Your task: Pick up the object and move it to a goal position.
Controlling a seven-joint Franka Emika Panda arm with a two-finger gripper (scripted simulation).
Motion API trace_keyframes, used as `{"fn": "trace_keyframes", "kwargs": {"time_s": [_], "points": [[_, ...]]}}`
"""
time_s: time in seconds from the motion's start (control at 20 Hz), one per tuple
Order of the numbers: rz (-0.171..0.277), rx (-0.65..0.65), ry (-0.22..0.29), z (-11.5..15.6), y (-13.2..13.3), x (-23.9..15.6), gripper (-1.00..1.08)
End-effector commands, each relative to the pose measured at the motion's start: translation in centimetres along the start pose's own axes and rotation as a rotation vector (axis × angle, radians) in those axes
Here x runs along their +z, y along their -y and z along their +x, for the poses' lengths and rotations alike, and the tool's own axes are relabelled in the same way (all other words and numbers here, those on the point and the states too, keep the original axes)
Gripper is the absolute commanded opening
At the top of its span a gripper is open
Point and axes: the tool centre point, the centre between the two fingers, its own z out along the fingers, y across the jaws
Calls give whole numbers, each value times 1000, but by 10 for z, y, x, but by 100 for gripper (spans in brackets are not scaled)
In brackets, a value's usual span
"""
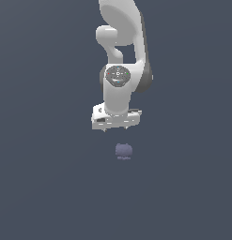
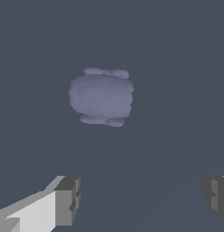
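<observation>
The object is a small, dull purple-blue lumpy blob lying on the dark surface. It sits below the white gripper in the exterior view, apart from it. In the wrist view the object lies ahead of the gripper, off the line between the fingers. The fingers stand wide apart with nothing between them. The gripper is open and empty. In the exterior view the fingertips are hard to make out under the white hand.
The white arm rises to the top edge of the exterior view. The surface around the object is a plain dark blue-grey with no other things showing.
</observation>
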Motion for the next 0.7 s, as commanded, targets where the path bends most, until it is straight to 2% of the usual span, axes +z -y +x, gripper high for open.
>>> {"fn": "trace_keyframes", "kwargs": {"time_s": [0.0,0.65], "points": [[-1,-43,-1,2,1,2,100],[-10,-392,-12,21,8,14,100]]}}
